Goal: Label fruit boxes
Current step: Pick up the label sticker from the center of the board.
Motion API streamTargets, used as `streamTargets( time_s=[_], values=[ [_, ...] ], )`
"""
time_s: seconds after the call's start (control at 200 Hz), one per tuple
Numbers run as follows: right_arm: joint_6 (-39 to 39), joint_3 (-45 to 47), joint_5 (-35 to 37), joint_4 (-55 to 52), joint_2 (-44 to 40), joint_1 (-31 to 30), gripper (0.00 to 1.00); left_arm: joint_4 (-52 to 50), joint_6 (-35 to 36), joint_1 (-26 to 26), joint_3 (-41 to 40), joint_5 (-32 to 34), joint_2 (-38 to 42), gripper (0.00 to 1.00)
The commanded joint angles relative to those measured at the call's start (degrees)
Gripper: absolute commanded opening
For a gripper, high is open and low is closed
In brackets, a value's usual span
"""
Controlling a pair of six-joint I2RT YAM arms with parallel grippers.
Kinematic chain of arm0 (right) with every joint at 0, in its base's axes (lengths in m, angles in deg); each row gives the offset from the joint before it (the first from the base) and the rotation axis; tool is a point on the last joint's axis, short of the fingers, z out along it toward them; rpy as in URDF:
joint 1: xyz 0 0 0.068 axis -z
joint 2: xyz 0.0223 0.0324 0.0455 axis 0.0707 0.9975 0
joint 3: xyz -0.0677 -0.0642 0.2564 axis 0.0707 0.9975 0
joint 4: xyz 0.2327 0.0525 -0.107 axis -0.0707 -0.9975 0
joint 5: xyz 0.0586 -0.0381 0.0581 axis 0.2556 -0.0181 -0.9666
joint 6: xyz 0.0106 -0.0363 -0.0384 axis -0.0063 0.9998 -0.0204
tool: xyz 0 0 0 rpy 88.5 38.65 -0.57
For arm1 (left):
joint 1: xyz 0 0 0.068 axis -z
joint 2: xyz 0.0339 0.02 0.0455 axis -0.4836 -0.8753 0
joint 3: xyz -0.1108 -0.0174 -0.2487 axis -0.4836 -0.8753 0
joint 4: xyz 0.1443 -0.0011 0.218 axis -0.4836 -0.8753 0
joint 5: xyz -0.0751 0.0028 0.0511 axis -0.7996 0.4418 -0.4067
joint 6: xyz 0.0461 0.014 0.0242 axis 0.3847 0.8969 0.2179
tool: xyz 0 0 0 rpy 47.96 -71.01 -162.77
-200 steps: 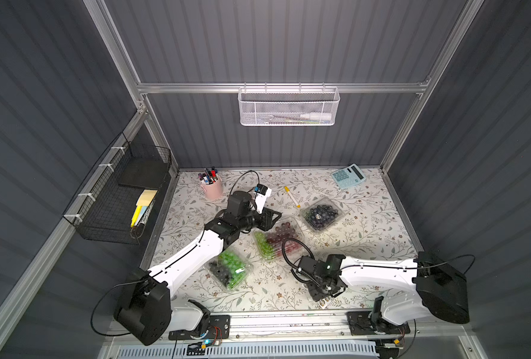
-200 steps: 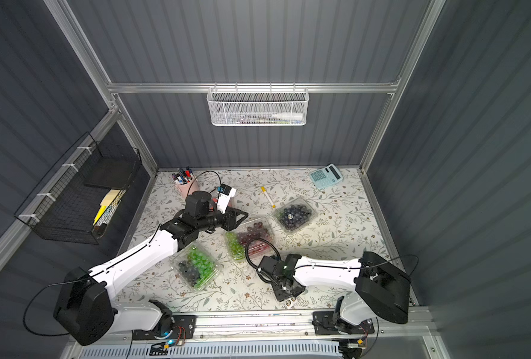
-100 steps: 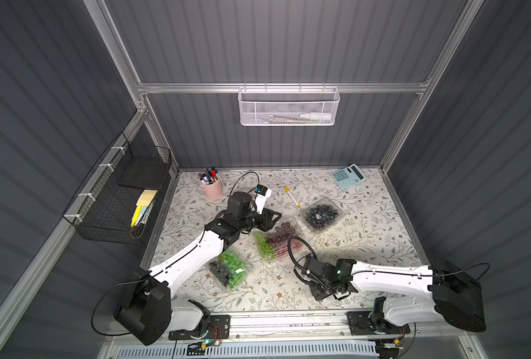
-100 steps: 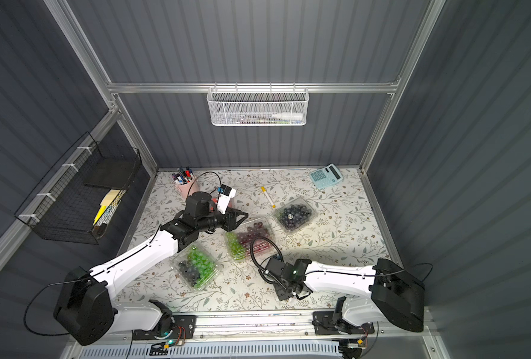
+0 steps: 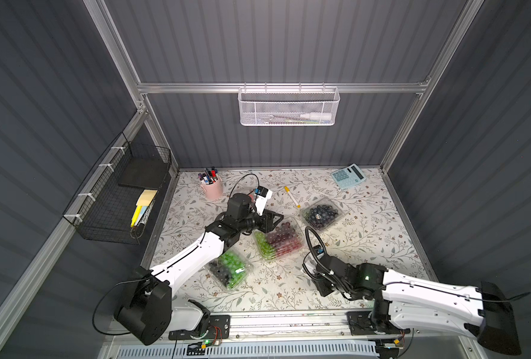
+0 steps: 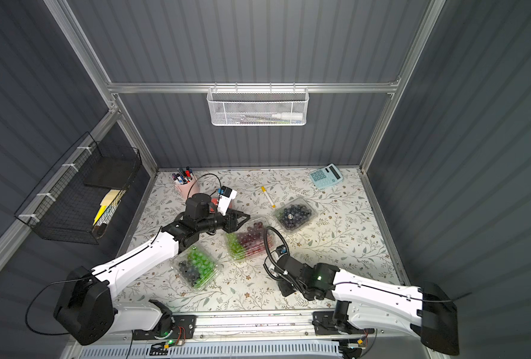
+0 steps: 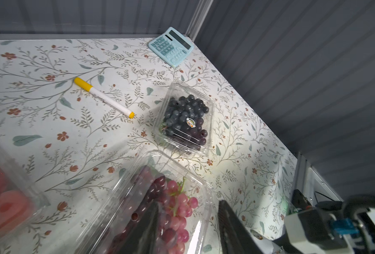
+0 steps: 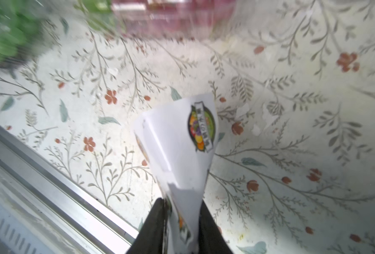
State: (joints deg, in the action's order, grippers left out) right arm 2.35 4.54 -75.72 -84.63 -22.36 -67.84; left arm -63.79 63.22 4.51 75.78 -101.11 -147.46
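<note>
Near the green-and-red grape box (image 5: pixel 278 241) at bench (image 5: pixel 367 248) centre, the right hand (image 8: pixel 181 210) has clamped, within the last second, onto the curled sticker sheet (image 8: pixel 177 143). Over that box the left hand (image 7: pixel 186 222) hovers parted and empty. Raise the sheet slowly and present a sticker edge to the left hand, avoiding further curl.

Dim walls (image 5: pixel 289 46), bright table (image 5: pixel 367 248), top views sharp, wrist views blurry in fg

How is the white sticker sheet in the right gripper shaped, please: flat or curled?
Curled: the sticker sheet bends into a cone, pinched by the right gripper.
</note>
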Motion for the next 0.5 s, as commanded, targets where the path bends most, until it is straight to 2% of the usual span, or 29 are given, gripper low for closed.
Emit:
streamTargets(
  time_s=[0.0,0.11,0.215,0.495],
  values=[
    [4.94,-2.77,5.08,1.17,-4.11,0.23,0.27,6.27,-1.97,0.66,-1.13,-7.2,-0.81,0.48],
    [8.16,-4.11,7.13,3.75,-6.99,1.4,0.27,10.59,-3.04,1.61,-1.75,-10.4,-1.16,0.5],
    [11.54,-5.67,6.17,7.03,-7.96,3.69,0.27,15.37,-4.47,2.23,-2.46,-13.96,-1.7,0.55],
    [15.36,-9.53,-6.37,16.35,-5.83,13.11,0.27,24.05,-3.56,4.0,-3.77,-21.1,-2.17,0.57]
  ],
)
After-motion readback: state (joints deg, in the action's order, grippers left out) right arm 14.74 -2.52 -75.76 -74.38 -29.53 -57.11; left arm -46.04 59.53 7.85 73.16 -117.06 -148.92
